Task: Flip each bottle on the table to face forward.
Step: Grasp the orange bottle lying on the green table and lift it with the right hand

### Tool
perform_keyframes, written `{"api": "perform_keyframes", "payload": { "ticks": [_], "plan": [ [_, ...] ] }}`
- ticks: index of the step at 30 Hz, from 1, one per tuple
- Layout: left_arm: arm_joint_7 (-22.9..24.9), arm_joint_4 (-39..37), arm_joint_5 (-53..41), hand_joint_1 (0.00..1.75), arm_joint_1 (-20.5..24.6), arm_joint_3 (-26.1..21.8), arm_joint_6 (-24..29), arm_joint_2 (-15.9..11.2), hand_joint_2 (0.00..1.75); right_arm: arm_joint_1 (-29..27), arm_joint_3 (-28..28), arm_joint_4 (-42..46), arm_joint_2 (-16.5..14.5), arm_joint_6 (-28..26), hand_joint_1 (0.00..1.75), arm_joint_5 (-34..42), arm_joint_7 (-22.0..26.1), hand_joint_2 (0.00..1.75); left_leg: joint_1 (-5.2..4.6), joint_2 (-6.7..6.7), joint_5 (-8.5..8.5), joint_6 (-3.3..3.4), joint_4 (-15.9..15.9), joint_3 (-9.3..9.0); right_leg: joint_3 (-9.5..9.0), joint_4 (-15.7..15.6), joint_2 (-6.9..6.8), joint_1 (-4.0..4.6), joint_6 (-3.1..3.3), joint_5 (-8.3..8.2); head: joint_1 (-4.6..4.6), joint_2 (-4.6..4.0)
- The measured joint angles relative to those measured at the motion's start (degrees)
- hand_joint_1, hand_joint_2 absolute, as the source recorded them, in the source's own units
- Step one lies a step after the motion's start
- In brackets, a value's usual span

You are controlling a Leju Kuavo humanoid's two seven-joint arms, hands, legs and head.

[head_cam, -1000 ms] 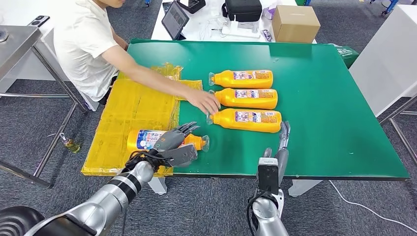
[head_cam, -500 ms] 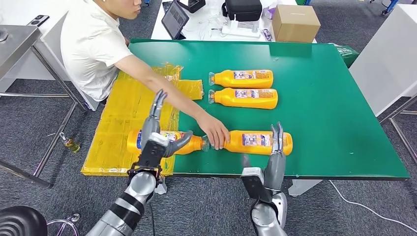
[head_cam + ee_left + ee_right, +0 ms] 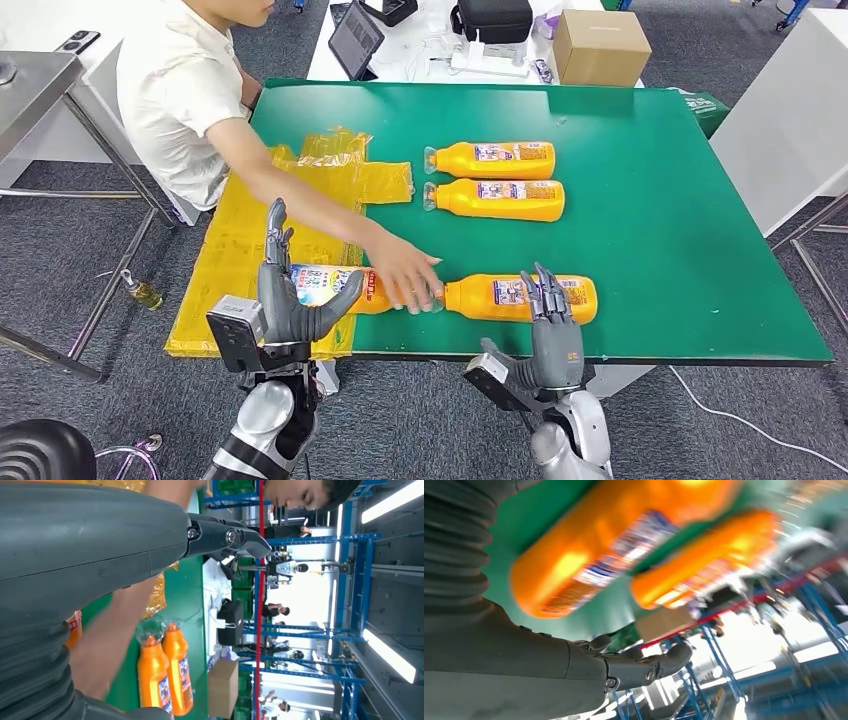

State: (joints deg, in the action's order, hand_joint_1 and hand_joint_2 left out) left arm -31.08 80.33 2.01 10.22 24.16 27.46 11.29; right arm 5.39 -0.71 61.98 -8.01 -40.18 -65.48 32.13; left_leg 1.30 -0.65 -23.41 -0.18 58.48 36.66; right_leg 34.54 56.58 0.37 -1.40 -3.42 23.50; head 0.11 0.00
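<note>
**Green table, four orange bottles lying flat**

Green matting covers the table (image 3: pixel 680 250), and the near bottle (image 3: pixel 520 298) lies on its side by the front edge. It looks like smooth, rigid plastic, likely full and fairly heavy, apt to roll; the labelled middle seems the safest place to grasp. The right hand (image 3: pixel 552 335) hovers just before that bottle, fingers spread, holding nothing. Left of it, cap to cap, lies a second bottle (image 3: pixel 330 288) on yellow film (image 3: pixel 250 240); a person's hand (image 3: pixel 405 280) is over its neck. The left hand (image 3: pixel 290 295) stands open, empty, beside it. Behind the near bottle, two more (image 3: pixel 495 160) (image 3: pixel 500 200) lie parallel. Beyond sit a cardboard box (image 3: pixel 598 45) and desk clutter.
</note>
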Motion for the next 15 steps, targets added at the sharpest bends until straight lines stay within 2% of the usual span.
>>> {"api": "perform_keyframes", "payload": {
  "ticks": [2,7,15],
  "plan": [
    [0.0,0.9,0.2,0.00,-0.4,0.0,-0.6,-0.2,1.75,1.3,-0.3,-2.1,2.3,0.0,0.00,-4.6,-3.1,1.75,-0.03,-0.01,0.00,0.01,0.0,0.01,0.00,0.0,0.00,-0.03,-0.01,-0.01,0.01,0.00],
    [-0.3,2.3,-0.1,0.00,-0.5,0.0,-0.7,-0.9,1.75,5.0,-0.4,-7.1,7.1,0.0,0.00,-6.5,-5.0,1.75,-0.07,-0.01,0.01,0.02,0.0,0.01,0.00,0.0,0.00,-0.09,-0.03,-0.03,-0.01,0.00],
    [-0.4,3.4,-0.5,0.00,-0.5,0.0,-0.7,-1.4,1.75,6.8,-0.4,-9.4,10.0,0.0,0.00,-9.9,-7.7,1.75,-0.06,0.00,0.01,0.02,0.0,0.02,0.02,0.0,0.00,-0.08,-0.03,-0.02,-0.01,0.00]
  ]
}}
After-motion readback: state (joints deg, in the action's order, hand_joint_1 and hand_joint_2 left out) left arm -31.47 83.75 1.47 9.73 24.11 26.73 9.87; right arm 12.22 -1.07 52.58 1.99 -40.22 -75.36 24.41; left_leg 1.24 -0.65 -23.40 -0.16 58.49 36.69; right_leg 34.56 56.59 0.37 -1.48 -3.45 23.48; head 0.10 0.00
